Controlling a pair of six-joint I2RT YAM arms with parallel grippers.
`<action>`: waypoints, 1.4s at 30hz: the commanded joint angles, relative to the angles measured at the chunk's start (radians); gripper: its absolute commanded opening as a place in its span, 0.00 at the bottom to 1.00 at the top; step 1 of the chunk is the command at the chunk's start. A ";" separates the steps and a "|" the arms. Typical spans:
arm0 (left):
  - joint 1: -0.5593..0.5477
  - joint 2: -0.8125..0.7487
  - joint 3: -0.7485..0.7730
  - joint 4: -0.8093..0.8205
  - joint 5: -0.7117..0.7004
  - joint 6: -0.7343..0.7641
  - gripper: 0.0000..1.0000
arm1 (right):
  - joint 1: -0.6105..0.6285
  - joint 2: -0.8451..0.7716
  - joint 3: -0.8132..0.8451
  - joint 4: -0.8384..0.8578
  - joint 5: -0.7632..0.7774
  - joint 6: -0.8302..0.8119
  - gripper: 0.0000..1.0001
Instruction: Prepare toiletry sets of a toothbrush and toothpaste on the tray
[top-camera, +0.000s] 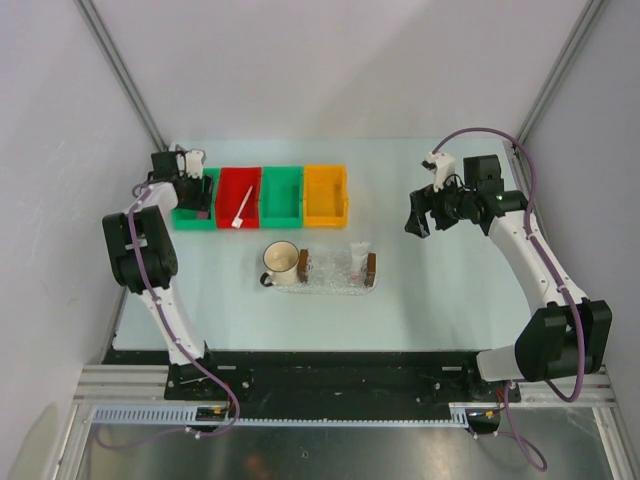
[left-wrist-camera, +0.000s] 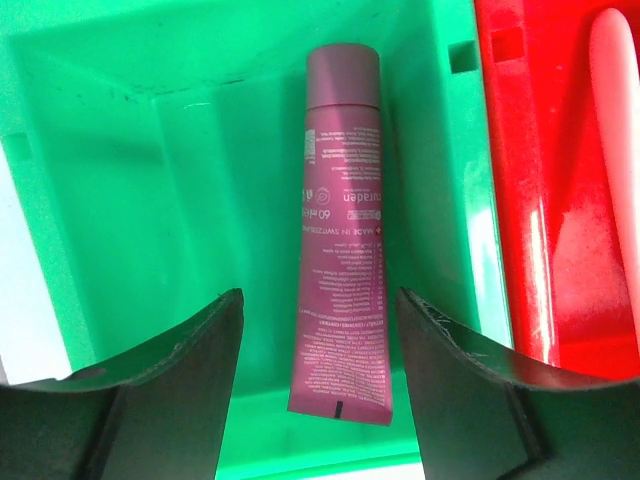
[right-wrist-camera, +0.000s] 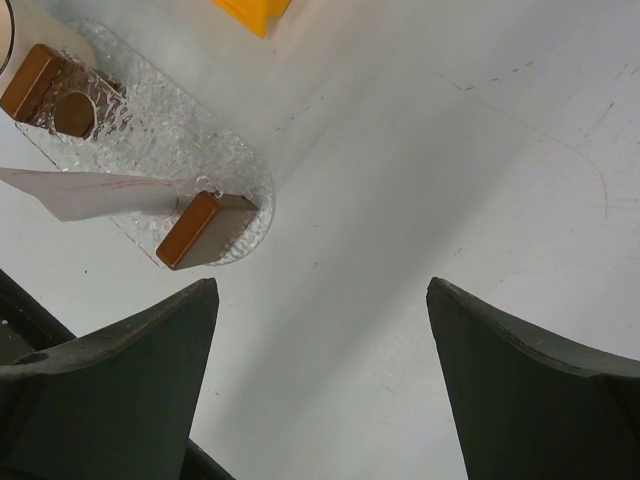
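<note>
A magenta toothpaste tube (left-wrist-camera: 343, 230) lies flat in the leftmost green bin (left-wrist-camera: 150, 200), cap away from me. My left gripper (left-wrist-camera: 320, 295) hovers over it, open, one finger on either side of the tube's flat end and not touching it. In the top view that gripper (top-camera: 203, 196) sits over the same bin (top-camera: 185, 218). A white toothbrush (top-camera: 241, 210) lies in the red bin (top-camera: 225, 190). The clear tray (top-camera: 335, 282), with a brown block (top-camera: 371, 268) at each end, carries a pale tube (top-camera: 358, 262). My right gripper (top-camera: 416, 222) hangs open and empty above bare table, right of the tray (right-wrist-camera: 215, 150).
A cream mug (top-camera: 281, 262) stands at the tray's left end. A second green bin (top-camera: 281, 195) and an orange bin (top-camera: 325, 195) sit in the row behind the tray. Grey walls close in on both sides of the table.
</note>
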 joint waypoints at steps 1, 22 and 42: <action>0.000 0.014 0.031 -0.090 0.092 0.017 0.69 | 0.006 0.003 -0.003 0.023 -0.010 0.009 0.91; 0.009 0.143 0.150 -0.237 -0.009 0.063 0.63 | 0.027 0.018 -0.002 0.037 0.013 0.014 0.91; -0.006 0.143 0.158 -0.240 -0.101 0.043 0.32 | 0.034 0.006 -0.002 0.032 0.016 0.011 0.91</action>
